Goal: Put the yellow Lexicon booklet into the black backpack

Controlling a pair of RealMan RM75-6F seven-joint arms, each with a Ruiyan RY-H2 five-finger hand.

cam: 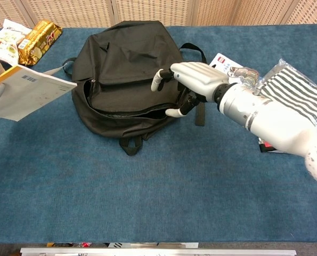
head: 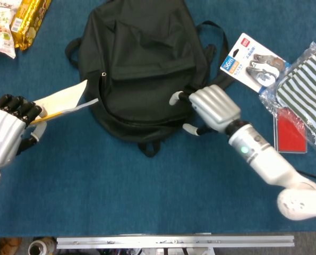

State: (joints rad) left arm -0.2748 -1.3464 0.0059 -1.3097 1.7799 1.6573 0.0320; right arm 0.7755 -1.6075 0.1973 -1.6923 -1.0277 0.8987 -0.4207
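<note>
Your right robot hand [head: 211, 109], fingers spread, hovers at the black backpack [head: 139, 69]; your left robot hand [head: 6, 135] grips the yellow Lexicon booklet [head: 62, 98].

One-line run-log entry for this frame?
phase: pre-insert | left robot hand: holds booklet beside backpack | right robot hand: open, at backpack's right edge | zipper: open
</note>
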